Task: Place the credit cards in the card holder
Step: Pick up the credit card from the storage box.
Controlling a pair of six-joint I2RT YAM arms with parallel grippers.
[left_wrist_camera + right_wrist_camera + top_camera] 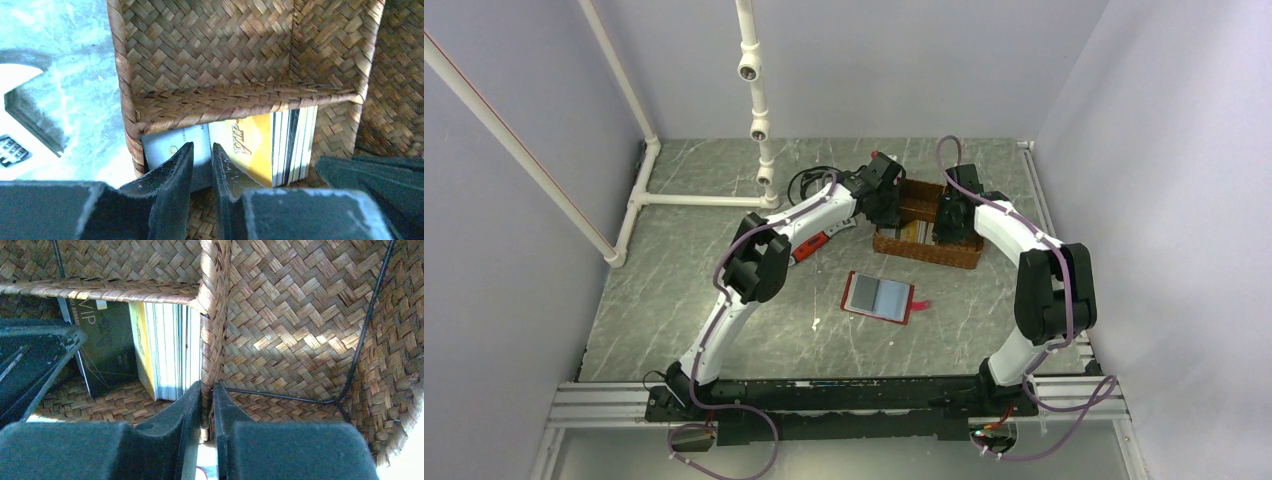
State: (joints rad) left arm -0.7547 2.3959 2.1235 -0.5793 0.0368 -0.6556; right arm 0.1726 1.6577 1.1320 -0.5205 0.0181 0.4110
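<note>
Your left gripper hangs over the basket, at the compartment where the cards stand on edge against a woven divider. There is little room there: the basket's side wall is just to one side and your right gripper is close on the other. The left jaws are narrow, with only a slit between them. The pale blue-grey card shows in that slit, but you cannot tell whether it is pinched.

Your right jaws are narrow too, one finger on each side of the wall between two compartments, holding the basket by that wall. A thin black wire crosses the compartment beside it.

The card holder lies open on the table in front of the basket. It is well apart from both grippers, with bare table all round it.

From above, both grippers cover much of the basket. The divider cuts off the tops of the cards and the left fingers hide the bottom of the pale one. A yellow card and a dark one also show their faces; the rest of the pack shows only as thin edges, and you cannot count them.
</note>
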